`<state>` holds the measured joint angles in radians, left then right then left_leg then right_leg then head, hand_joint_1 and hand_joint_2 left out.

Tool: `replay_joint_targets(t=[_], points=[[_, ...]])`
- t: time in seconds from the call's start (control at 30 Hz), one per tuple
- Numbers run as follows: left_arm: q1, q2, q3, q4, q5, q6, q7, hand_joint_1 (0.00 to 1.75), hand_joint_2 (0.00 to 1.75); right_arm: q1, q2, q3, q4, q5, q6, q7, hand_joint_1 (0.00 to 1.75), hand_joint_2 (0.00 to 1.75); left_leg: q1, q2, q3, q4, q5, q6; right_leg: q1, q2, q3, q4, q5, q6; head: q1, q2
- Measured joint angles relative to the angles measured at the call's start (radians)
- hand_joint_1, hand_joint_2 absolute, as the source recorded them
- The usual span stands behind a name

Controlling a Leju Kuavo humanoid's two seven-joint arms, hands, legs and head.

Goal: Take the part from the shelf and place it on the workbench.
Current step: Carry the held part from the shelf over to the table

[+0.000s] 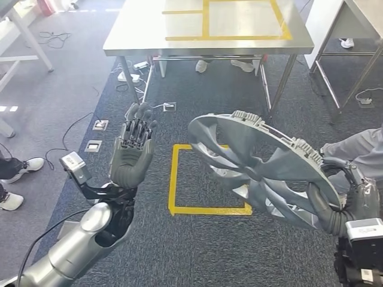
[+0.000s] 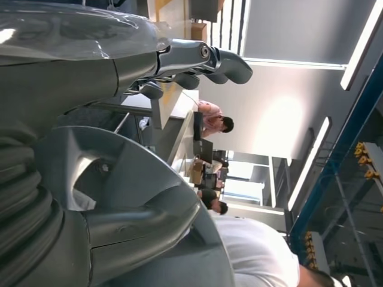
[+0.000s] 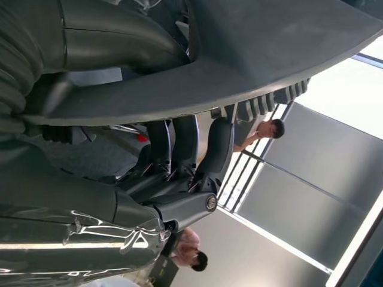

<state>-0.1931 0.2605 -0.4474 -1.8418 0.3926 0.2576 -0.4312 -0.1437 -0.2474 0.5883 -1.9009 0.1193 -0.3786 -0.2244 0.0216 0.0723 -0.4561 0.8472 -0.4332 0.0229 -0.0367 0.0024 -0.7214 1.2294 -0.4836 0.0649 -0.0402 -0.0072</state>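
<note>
Part (image 1: 260, 164) in right hand (image 1: 336, 206); its ribbed rim close up in right wrist view.

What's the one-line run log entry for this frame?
right hand: grips wheel cover rim, tilted above floor | left hand: open, raised, empty | workbench: ahead, part not yet placed

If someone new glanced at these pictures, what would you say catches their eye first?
First the big silver wheel cover, held tilted over the dark carpet by the right hand at its lower right rim. Next the left hand, raised to the cover's left, holding nothing, fingers up. Behind them, a yellow tape square on the floor and a steel workbench marked with yellow tape.
</note>
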Motion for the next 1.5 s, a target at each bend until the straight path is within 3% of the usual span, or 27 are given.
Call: replay_joint_targets(t=[0.03,0.1,0.13,0.2,0.27,0.3,0.33,0.4,0.47,0.53,0.57,0.6,0.67,0.7,0.73,0.8,0.83,0.9,0.93,0.97,1.03,1.07,1.1,1.2,1.23,1.33,1.5], points=[[0.0,0.0,-0.001,0.002,0.0,0.0,-0.001,0.0,1.75,0.004,-0.001,0.0,0.0,0.0,0.0,0.0,1.75,1.75,0.006,-0.002,0.009,0.001,-0.006,-0.01,-0.01,-0.001,0.001,-0.017,0.021,0.01,0.001,0.0],[-0.002,-0.001,-0.002,0.006,0.001,0.002,-0.003,0.0,1.75,0.009,-0.002,0.001,0.001,0.0,0.0,0.0,1.75,1.75,0.02,-0.003,0.029,0.012,-0.028,-0.036,-0.035,-0.009,0.049,-0.138,0.095,0.039,0.003,0.0],[-0.004,-0.001,-0.002,0.008,0.001,0.002,-0.003,0.0,1.75,0.008,-0.002,0.001,0.002,0.0,0.0,0.0,1.75,1.75,0.024,-0.003,0.033,0.023,-0.04,-0.05,-0.039,-0.015,0.071,-0.199,0.107,0.046,0.008,0.0],[-0.01,-0.001,-0.003,0.011,0.001,0.003,-0.005,0.0,1.75,0.009,-0.002,0.002,0.003,-0.001,0.0,0.0,1.75,1.75,0.026,-0.002,0.027,0.041,-0.06,-0.075,-0.035,-0.019,0.087,-0.244,0.097,0.026,0.01,0.0],[-0.014,-0.002,-0.004,0.013,0.001,0.004,-0.007,0.0,1.75,0.01,-0.003,0.004,0.002,-0.001,0.001,-0.001,1.75,1.75,0.031,0.0,0.018,0.056,-0.062,-0.091,-0.023,-0.012,0.087,-0.239,0.079,-0.015,-0.002,0.0],[-0.015,-0.003,-0.006,0.015,0.002,0.005,-0.009,0.0,1.75,0.009,-0.004,0.003,0.002,0.0,0.002,-0.001,1.75,1.75,0.038,-0.005,0.008,0.08,-0.054,-0.093,-0.017,-0.004,0.091,-0.237,0.072,-0.027,-0.01,0.0],[-0.017,-0.003,-0.008,0.016,0.002,0.006,-0.01,0.0,1.75,0.007,-0.005,0.003,0.002,0.0,0.002,-0.002,1.75,1.75,0.042,-0.014,-0.019,0.128,-0.037,-0.091,-0.011,0.004,0.1,-0.237,0.066,-0.035,-0.015,0.0],[-0.017,-0.003,-0.012,0.019,0.002,0.007,-0.01,0.0,1.75,0.005,-0.007,0.001,0.002,-0.001,0.003,-0.003,1.75,1.75,0.042,-0.04,-0.137,0.291,-0.017,-0.077,-0.001,0.018,0.127,-0.243,0.05,-0.046,-0.026,0.0],[-0.014,-0.003,-0.015,0.022,0.002,0.009,-0.01,0.0,1.75,0.004,-0.007,0.003,0.002,-0.002,0.003,-0.005,1.75,1.75,0.023,-0.057,-0.278,0.427,-0.071,-0.059,0.009,0.031,0.162,-0.253,0.027,-0.054,-0.033,0.0],[-0.01,-0.003,-0.016,0.024,0.003,0.01,-0.01,0.0,1.75,0.005,-0.007,0.004,0.004,-0.003,0.003,-0.005,1.75,1.75,-0.003,-0.066,-0.354,0.425,-0.157,-0.036,0.019,0.044,0.214,-0.258,-0.005,-0.062,-0.038,0.0],[-0.01,-0.002,-0.017,0.024,0.003,0.011,-0.01,0.0,1.75,0.005,-0.007,0.004,0.005,-0.004,0.003,-0.005,1.75,1.75,-0.017,-0.071,-0.364,0.378,-0.165,-0.022,0.022,0.051,0.244,-0.259,-0.025,-0.065,-0.038,0.0],[-0.01,-0.002,-0.017,0.025,0.003,0.011,-0.01,0.0,1.75,0.006,-0.007,0.004,0.007,-0.005,0.003,-0.004,1.75,1.75,-0.032,-0.078,-0.361,0.306,-0.119,-0.007,0.024,0.056,0.269,-0.26,-0.046,-0.067,-0.038,0.0],[-0.01,-0.001,-0.019,0.026,0.003,0.012,-0.01,0.0,1.75,0.005,-0.007,0.005,0.008,-0.006,0.001,-0.005,1.75,1.75,-0.059,-0.105,-0.34,0.143,0.089,0.025,0.026,0.072,0.311,-0.264,-0.087,-0.066,-0.032,0.0],[-0.01,0.0,-0.019,0.026,0.003,0.012,-0.011,0.0,1.75,0.005,-0.007,0.006,0.008,-0.007,0.0,-0.005,1.75,1.75,-0.068,-0.118,-0.33,0.09,0.176,0.033,0.025,0.079,0.324,-0.272,-0.103,-0.065,-0.03,0.0],[-0.011,0.002,-0.02,0.025,0.003,0.012,-0.011,0.0,1.75,0.005,-0.006,0.006,0.008,-0.007,-0.002,-0.005,1.75,1.75,-0.072,-0.127,-0.322,0.062,0.222,0.035,0.025,0.087,0.344,-0.282,-0.111,-0.063,-0.029,0.0],[-0.015,0.003,-0.021,0.024,0.003,0.011,-0.012,0.0,1.75,0.006,-0.006,0.006,0.006,-0.004,-0.004,-0.003,1.75,1.75,-0.067,-0.121,-0.299,0.054,0.22,0.026,0.027,0.086,0.355,-0.272,-0.102,-0.058,-0.032,0.0],[-0.016,0.002,-0.021,0.023,0.003,0.011,-0.012,0.0,1.75,0.007,-0.007,0.005,0.005,-0.003,-0.005,-0.003,1.75,1.75,-0.063,-0.116,-0.284,0.051,0.214,0.023,0.029,0.073,0.341,-0.23,-0.085,-0.054,-0.033,0.0],[-0.015,0.001,-0.022,0.023,0.003,0.012,-0.012,0.0,1.75,0.007,-0.007,0.005,0.006,-0.002,-0.005,-0.003,1.75,1.75,-0.06,-0.107,-0.254,0.052,0.194,0.021,0.032,0.034,0.254,-0.09,-0.077,-0.047,-0.03,0.0],[-0.013,0.001,-0.022,0.023,0.003,0.013,-0.012,0.0,1.75,0.006,-0.007,0.006,0.006,-0.002,-0.004,-0.003,1.75,1.75,-0.061,-0.105,-0.238,0.054,0.177,0.023,0.033,0.019,0.205,-0.029,-0.103,-0.044,-0.029,0.0],[-0.012,0.001,-0.022,0.023,0.003,0.014,-0.012,0.0,1.75,0.007,-0.007,0.006,0.006,-0.002,-0.004,-0.003,1.75,1.75,-0.061,-0.102,-0.222,0.055,0.16,0.025,0.034,0.011,0.164,0.007,-0.154,-0.042,-0.029,0.0],[-0.011,0.001,-0.024,0.023,0.003,0.016,-0.012,0.0,1.75,0.007,-0.007,0.008,0.006,-0.003,-0.003,-0.003,1.75,1.75,-0.062,-0.1,-0.184,0.059,0.125,0.028,0.035,0.008,0.12,-0.001,-0.257,-0.04,-0.027,0.0],[-0.01,0.001,-0.025,0.023,0.003,0.017,-0.012,0.0,1.75,0.007,-0.007,0.008,0.006,-0.003,-0.003,-0.002,1.75,1.75,-0.062,-0.099,-0.162,0.063,0.107,0.028,0.036,0.008,0.114,-0.037,-0.272,-0.041,-0.025,0.0],[-0.009,0.001,-0.025,0.023,0.003,0.017,-0.012,0.0,1.75,0.007,-0.007,0.008,0.006,-0.003,-0.003,-0.002,1.75,1.75,-0.063,-0.099,-0.142,0.067,0.089,0.028,0.037,0.007,0.115,-0.089,-0.239,-0.044,-0.022,0.0],[-0.006,0.001,-0.028,0.023,0.004,0.018,-0.01,0.0,1.75,0.005,-0.007,0.007,0.006,-0.005,-0.004,0.0,1.75,1.75,-0.064,-0.1,-0.103,0.074,0.049,0.023,0.045,0.005,0.121,-0.253,0.028,-0.066,-0.013,0.0],[-0.005,0.001,-0.029,0.023,0.004,0.018,-0.01,0.0,1.75,0.004,-0.007,0.007,0.005,-0.007,-0.004,0.001,1.75,1.75,-0.064,-0.101,-0.099,0.075,0.042,0.02,0.048,0.006,0.124,-0.278,0.086,-0.073,-0.011,0.0],[-0.006,0.002,-0.03,0.022,0.002,0.018,-0.01,0.0,1.75,0.0,-0.007,0.007,0.001,-0.007,-0.005,0.002,1.75,1.75,-0.065,-0.103,-0.098,0.08,0.037,0.014,0.049,0.009,0.138,-0.292,0.104,-0.081,-0.011,0.0],[-0.007,0.003,-0.031,0.02,-0.002,0.021,-0.012,0.0,1.75,-0.001,-0.007,0.007,0.0,-0.007,-0.005,0.003,1.75,1.75,-0.064,-0.098,-0.098,0.086,0.033,0.018,0.049,0.016,0.145,-0.293,0.097,-0.074,-0.013,0.0]])
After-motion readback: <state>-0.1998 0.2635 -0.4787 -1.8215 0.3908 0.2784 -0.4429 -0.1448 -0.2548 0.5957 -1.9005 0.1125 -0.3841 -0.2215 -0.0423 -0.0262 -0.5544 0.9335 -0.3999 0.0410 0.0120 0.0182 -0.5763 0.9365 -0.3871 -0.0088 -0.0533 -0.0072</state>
